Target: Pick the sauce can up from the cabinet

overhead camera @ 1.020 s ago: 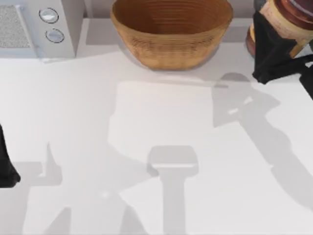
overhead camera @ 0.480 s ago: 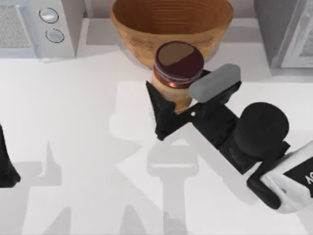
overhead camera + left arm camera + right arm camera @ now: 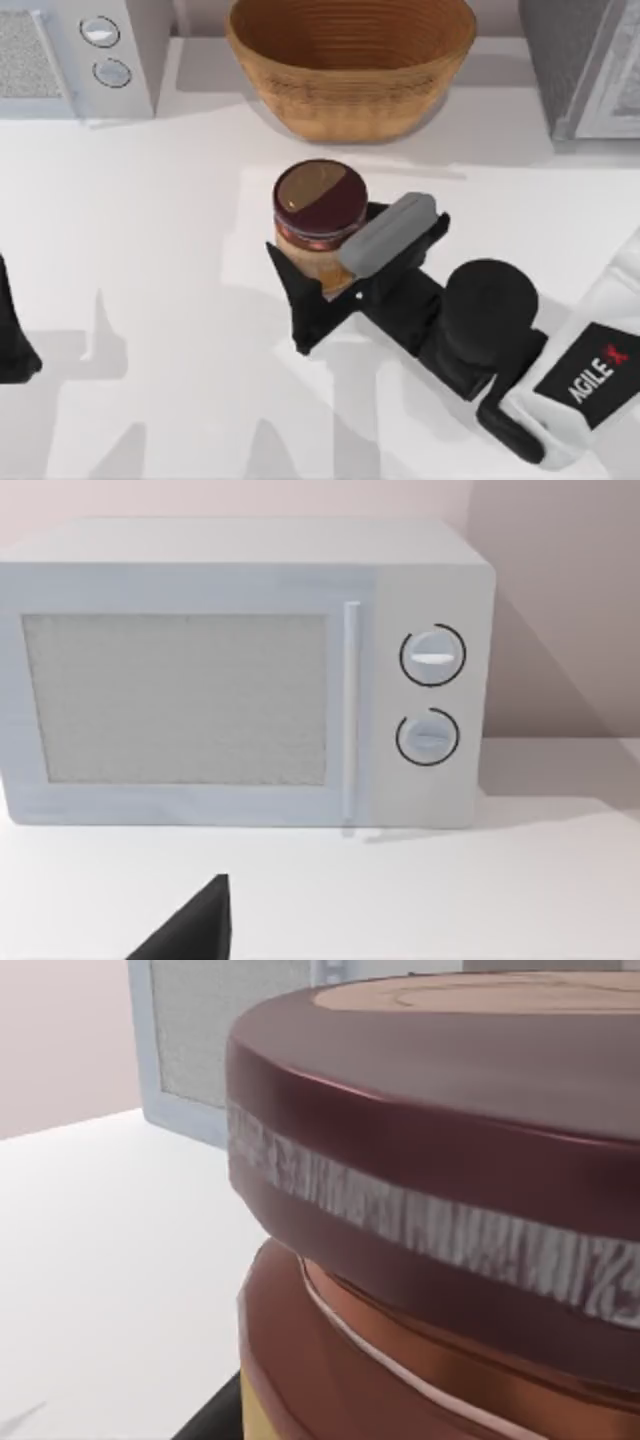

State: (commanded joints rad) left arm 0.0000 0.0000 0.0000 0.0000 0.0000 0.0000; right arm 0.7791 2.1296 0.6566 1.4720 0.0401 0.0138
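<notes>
Right gripper (image 3: 318, 290) was closed on the sauce can (image 3: 320, 215), fingers on either side of its lower body, over the middle of the table (image 3: 150, 230). The can was well away from the cabinet (image 3: 585, 65), which stood at the table's far right corner. From the top view I couldn't tell whether the can was in the air or resting on the table; the shadow beneath suggested it was held up a bit.

My read: the pick-up step looked done, with the can off the cabinet and in the grip. What remained was a steady hold, or a set-down if that was wanted. Either called for keeping the can upright, no loosening of the grip, and staying clear of the basket (image 3: 350, 65) just behind.

The right wrist camera showed the can (image 3: 450, 1210) up close: dark maroon lid rim, a pale scuffed band round it, bronze body below, and a bit of yellow-tan label at the bottom edge. No lettering on it could be read.

Left arm was parked at the table's left edge; one dark finger tip (image 3: 195, 925) showed in its wrist view, which faced the microwave (image 3: 240, 670). Couldn't tell whether that hand was open or closed.

Only readable writing: "AGILE" plus a red X on the right arm's (image 3: 590, 375) black patch. The microwave's two knobs carried only a pale pointer line and a dark arc each, no lettering.
</notes>
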